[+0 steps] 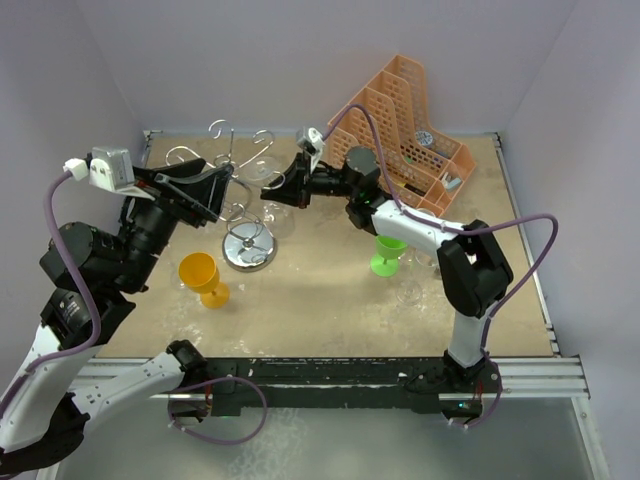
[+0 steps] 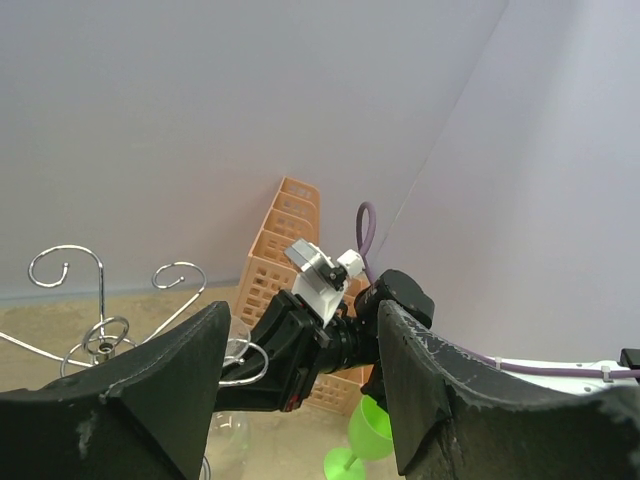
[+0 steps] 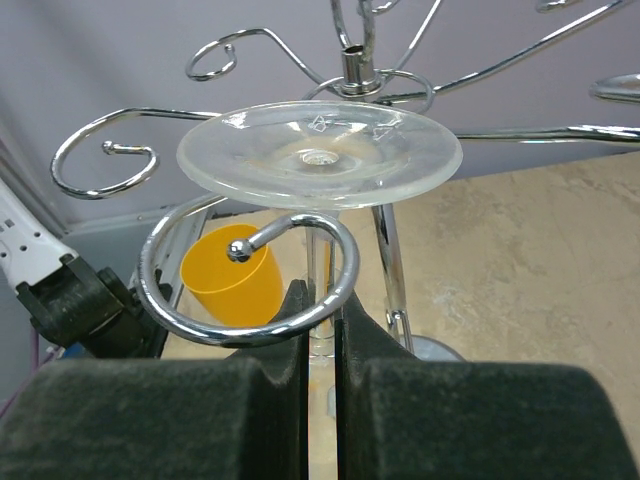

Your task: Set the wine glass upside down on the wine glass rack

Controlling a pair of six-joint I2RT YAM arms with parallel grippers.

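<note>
Wine glass rack (image 1: 248, 248): silver wire, round base on the tabletop (image 1: 330, 310), standing between your two arms.
Left pincer (image 2: 300, 325): wide, empty, beside the rack.
Right pincer (image 3: 320, 300): narrow, clamped on the stem of your wine glass (image 3: 320, 155).
Glass: clear, inverted, long axis upright. Its foot sits directly above the pincer, over a curled hook (image 3: 250, 285), and the stem appears to be inside that curl. You likely need only lower it.

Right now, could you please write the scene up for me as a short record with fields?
wine glass: clear, upside down, foot uppermost, stem inside a curled hook
wine glass rack: upright on the table
right fingers: shut on the glass's stem, under the hook
left fingers: open, empty, beside the rack
also on table: yellow goblet, green goblet, orange organiser
</note>
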